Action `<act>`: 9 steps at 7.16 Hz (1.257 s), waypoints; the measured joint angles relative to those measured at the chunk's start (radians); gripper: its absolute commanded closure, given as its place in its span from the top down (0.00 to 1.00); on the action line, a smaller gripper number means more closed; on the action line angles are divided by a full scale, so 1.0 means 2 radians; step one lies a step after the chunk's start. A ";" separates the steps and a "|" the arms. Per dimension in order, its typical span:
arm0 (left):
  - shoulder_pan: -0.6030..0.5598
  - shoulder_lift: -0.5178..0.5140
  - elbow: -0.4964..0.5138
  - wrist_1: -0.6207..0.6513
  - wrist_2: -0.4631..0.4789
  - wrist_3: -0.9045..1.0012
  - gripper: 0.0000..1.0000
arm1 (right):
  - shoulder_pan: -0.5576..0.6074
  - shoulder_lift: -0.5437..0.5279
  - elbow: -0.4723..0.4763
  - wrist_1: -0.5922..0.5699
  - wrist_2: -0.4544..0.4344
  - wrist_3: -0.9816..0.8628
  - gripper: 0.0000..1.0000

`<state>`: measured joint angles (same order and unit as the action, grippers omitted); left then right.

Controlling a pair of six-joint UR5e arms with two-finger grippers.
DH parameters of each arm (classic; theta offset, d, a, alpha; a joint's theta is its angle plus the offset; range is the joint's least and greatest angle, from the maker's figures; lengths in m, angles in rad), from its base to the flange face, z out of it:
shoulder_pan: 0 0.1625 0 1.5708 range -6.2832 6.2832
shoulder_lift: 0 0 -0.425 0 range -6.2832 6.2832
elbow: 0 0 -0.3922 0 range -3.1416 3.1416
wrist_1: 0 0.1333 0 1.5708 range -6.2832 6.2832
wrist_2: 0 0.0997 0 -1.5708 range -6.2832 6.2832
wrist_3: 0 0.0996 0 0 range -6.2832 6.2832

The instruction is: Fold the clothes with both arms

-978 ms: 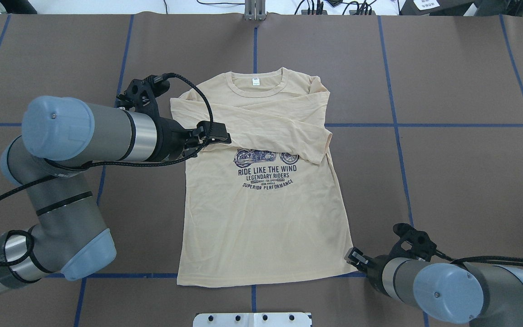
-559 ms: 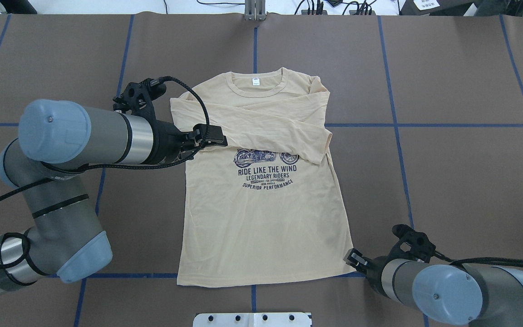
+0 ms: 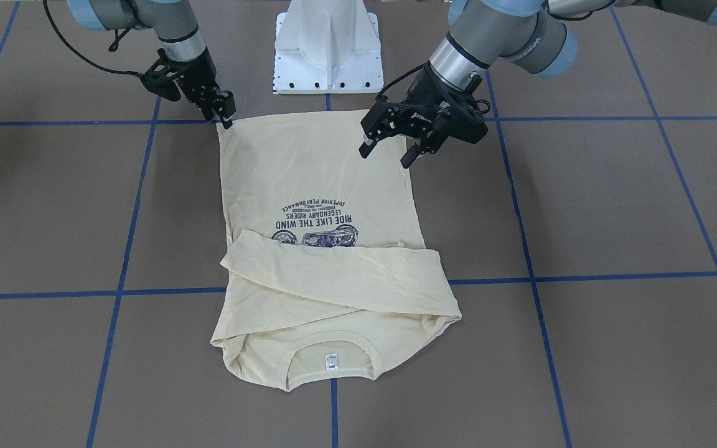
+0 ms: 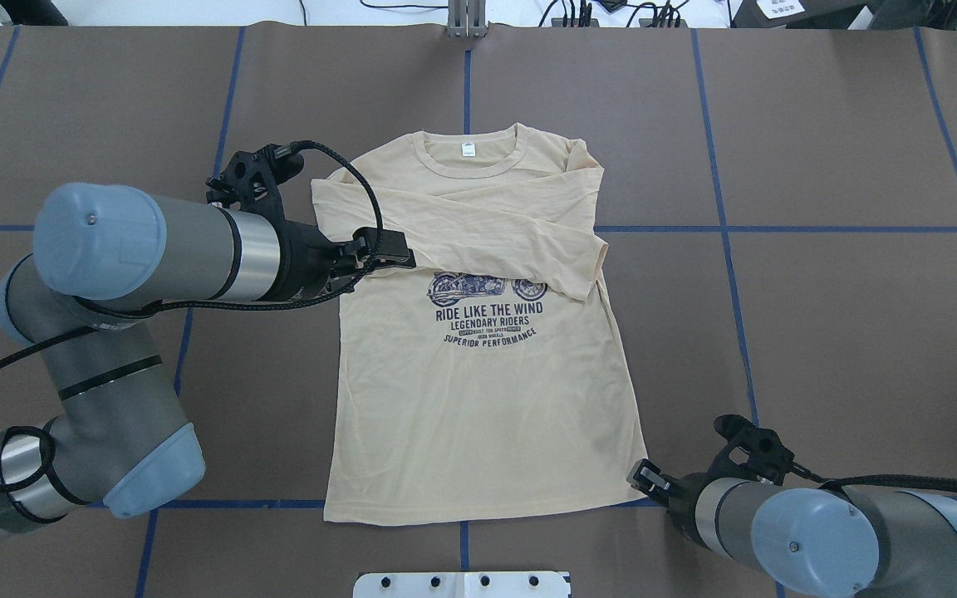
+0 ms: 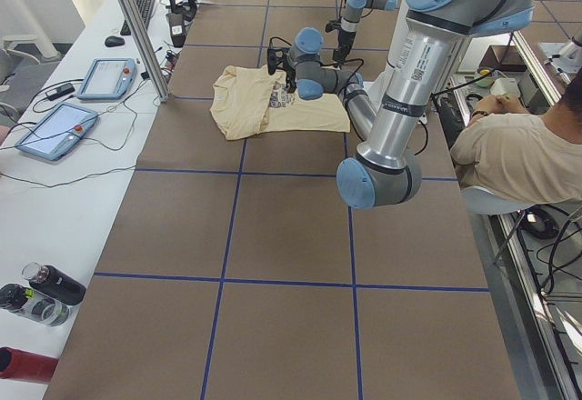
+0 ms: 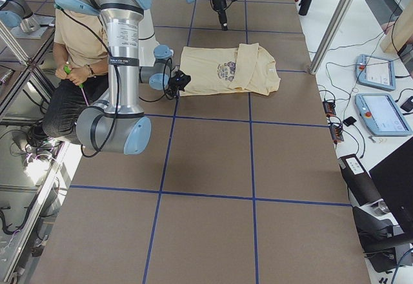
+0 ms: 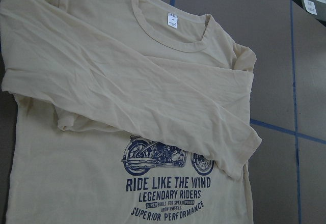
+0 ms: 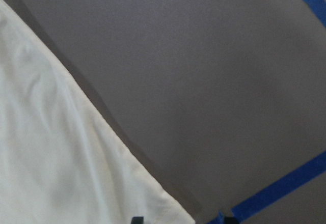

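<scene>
T-shirt (image 4: 487, 415) lies on brown table (image 4: 819, 291), pedestal base (image 3: 328, 50) near hem.

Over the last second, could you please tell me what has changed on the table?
The left gripper drew back slightly over the T-shirt. The right gripper crept slightly toward the robot beside the hem corner. Nothing was grasped or released. The T-shirt lies unchanged.

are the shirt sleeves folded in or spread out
Folded in. Both sleeves lie crossed over the shirt, partly covering the motorcycle print; the body lies flat.
</scene>
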<state>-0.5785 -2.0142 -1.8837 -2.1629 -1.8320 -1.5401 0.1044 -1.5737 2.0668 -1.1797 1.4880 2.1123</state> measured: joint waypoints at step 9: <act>0.005 0.038 -0.033 0.000 0.001 -0.002 0.99 | 0.002 -0.013 0.036 -0.001 0.005 0.005 0.00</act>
<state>-0.5692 -1.9388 -1.9496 -2.1629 -1.8304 -1.5433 0.1085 -1.6001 2.1387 -1.1809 1.4988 2.1224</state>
